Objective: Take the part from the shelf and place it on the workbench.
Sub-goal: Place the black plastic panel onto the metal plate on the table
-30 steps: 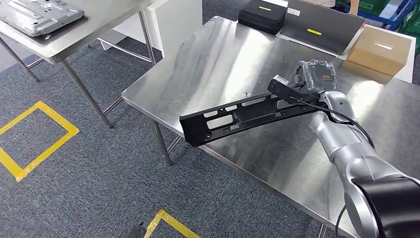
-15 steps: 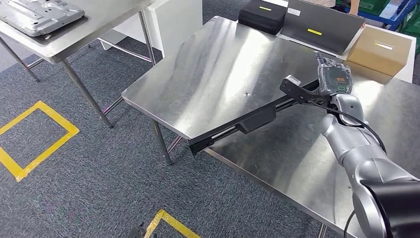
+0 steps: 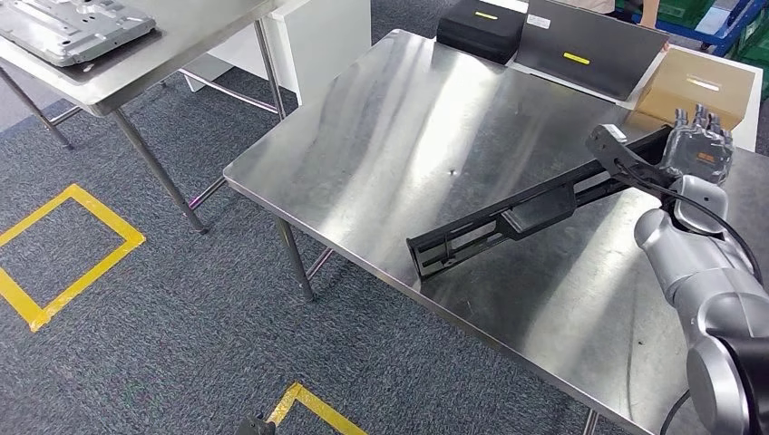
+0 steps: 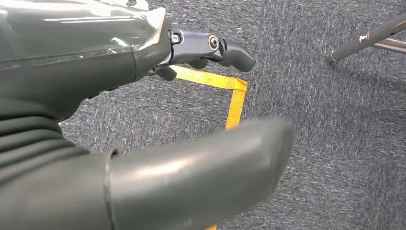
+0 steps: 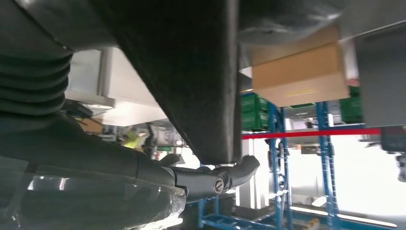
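The part (image 3: 508, 220) is a long, black, slotted bracket, and it lies aslant over the steel workbench (image 3: 399, 136), its free end near the bench's front edge and its other end against the right hand (image 3: 696, 149) by the cardboard box (image 3: 694, 91). Whether the free end already touches the steel or hangs just above it cannot be told from the head view. It looks rigid, like moulded plastic or stamped metal, and shows no sag along its length, so it should handle as a stiff beam; judged by its thin, cut-out walls it is probably light, but held at one end it levers hard against the grip and could twist or swing. The polished benchtop is likely slippery, so the part may slide once let go. A hold nearer the middle, by the boxy block, would balance it better. The right hand's fingers stand open at the end of the part: the right wrist view shows the dark slab close against the palm with a finger (image 5: 234, 175) stretched out under its edge. The left hand (image 4: 143, 110) hangs over grey carpet and a yellow floor marking (image 4: 230, 96), holding nothing, its fingers loosely apart. The point of contact is hidden behind the hand in the head view, and the part's far end is in full view there.
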`<state>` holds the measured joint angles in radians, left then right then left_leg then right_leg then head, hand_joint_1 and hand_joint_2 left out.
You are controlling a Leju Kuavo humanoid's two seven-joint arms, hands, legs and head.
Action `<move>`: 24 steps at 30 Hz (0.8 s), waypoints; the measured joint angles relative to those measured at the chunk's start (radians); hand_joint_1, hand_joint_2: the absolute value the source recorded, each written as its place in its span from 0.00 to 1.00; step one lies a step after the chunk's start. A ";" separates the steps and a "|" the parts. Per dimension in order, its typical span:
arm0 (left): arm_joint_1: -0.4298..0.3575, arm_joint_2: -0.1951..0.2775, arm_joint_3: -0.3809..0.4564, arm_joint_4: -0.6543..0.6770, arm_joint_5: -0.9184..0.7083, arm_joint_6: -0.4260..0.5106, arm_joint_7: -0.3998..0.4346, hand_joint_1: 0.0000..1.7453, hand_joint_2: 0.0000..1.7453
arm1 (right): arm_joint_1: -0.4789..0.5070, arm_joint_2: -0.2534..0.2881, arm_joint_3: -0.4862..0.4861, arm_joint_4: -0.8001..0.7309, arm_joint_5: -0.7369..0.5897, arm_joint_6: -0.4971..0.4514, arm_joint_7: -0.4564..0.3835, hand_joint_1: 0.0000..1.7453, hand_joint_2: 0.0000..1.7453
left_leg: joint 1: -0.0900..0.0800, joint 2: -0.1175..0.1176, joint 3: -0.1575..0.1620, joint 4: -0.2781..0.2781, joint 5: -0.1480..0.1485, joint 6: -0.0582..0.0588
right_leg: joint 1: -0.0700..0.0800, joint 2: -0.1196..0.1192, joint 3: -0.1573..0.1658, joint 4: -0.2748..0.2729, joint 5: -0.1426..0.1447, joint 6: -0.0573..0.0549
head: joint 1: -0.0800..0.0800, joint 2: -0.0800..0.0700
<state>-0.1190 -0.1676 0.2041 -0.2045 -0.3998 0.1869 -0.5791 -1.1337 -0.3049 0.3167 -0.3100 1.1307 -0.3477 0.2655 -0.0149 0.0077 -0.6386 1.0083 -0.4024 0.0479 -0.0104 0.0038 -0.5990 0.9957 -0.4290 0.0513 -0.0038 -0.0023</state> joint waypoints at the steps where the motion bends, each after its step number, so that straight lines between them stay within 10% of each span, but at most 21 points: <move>1: 0.000 0.000 0.000 0.000 0.000 0.000 0.000 0.00 0.00 | -0.001 -0.001 0.000 0.000 0.000 0.001 0.000 0.00 0.00 | 0.000 0.000 0.000 0.000 0.000 0.000 | 0.000 0.000 0.000 0.000 0.000 0.000 | 0.000 0.000; 24: 0.000 0.001 0.006 0.000 -0.011 -0.016 -0.005 0.00 0.00 | -0.040 -0.016 -0.026 0.022 0.057 0.308 0.040 0.00 0.00 | 0.000 0.000 0.000 0.000 0.000 0.000 | 0.000 0.000 0.000 0.000 0.000 0.000 | 0.000 0.000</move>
<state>-0.1191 -0.1670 0.2102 -0.2041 -0.4107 0.1704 -0.5845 -1.1734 -0.3209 0.2904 -0.2877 1.1881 -0.0395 0.3054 -0.0149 0.0079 -0.6385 1.0082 -0.4023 0.0479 -0.0103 0.0039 -0.5989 0.9958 -0.4290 0.0513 -0.0037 -0.0023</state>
